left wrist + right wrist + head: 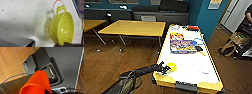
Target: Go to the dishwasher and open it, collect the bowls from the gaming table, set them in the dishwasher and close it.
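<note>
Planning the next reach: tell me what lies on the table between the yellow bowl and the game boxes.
Bare white tabletop in the head view; nothing sits between the yellow bowl and the game boxes.

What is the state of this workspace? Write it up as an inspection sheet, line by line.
Surface: white-topped gaming table with a yellow rim; its near half is mostly bare.
Job's things: yellow-green bowl, perforated, sits at the near left corner. An orange bowl sits close in front of the right wrist camera; whether it is held cannot be told.
Clutter: board-game box mid-table, a small dark item beside it, and a red item at the far end.
Grippers: left tool is at the yellow-green bowl.
Cables: thin blue line over the wooden floor, possibly a cord.
Surroundings: yellow-topped tables, teal wall, bags.
</note>
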You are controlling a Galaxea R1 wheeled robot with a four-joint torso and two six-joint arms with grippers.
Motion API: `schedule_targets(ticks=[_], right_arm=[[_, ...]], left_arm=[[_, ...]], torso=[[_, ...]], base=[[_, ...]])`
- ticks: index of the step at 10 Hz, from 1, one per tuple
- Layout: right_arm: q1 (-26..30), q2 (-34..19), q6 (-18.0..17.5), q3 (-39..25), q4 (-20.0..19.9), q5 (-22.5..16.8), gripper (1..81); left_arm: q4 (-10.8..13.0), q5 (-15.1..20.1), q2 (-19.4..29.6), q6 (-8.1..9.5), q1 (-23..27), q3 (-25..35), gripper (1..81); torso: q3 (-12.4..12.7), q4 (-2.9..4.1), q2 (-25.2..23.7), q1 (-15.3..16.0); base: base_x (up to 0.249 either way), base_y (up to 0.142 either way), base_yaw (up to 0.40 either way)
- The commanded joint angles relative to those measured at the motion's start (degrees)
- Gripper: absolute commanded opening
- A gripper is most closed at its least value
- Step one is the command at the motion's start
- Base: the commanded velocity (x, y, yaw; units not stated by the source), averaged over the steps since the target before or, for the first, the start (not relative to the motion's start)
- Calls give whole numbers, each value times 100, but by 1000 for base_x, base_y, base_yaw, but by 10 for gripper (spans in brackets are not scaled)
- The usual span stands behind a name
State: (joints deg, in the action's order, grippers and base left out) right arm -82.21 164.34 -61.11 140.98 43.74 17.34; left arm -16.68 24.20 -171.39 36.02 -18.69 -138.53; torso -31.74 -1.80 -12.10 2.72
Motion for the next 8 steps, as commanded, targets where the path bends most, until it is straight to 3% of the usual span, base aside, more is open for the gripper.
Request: schedule_targets(ticks=[1,5,6,8], right_arm=[[60,-39,3,-37,126,-187,10],[86,-39,-6,-11,117,-187,10],[95,-39,-15,-11,117,-187,10],[95,-39,-41,15,108,-187,10]], left_arm=[[-11,199,-71,-16,854,116,811],[226,199,-107,-16,677,116,811],[340,208,-133,-16,669,116,10],[674,217,-212,19,669,116,10]], torso=[[0,0,0,0],[0,0,0,0],[0,0,0,0],[0,0,0,0]], base=[[0,0,0],[0,0,0],[0,0,0],[0,0,0]])
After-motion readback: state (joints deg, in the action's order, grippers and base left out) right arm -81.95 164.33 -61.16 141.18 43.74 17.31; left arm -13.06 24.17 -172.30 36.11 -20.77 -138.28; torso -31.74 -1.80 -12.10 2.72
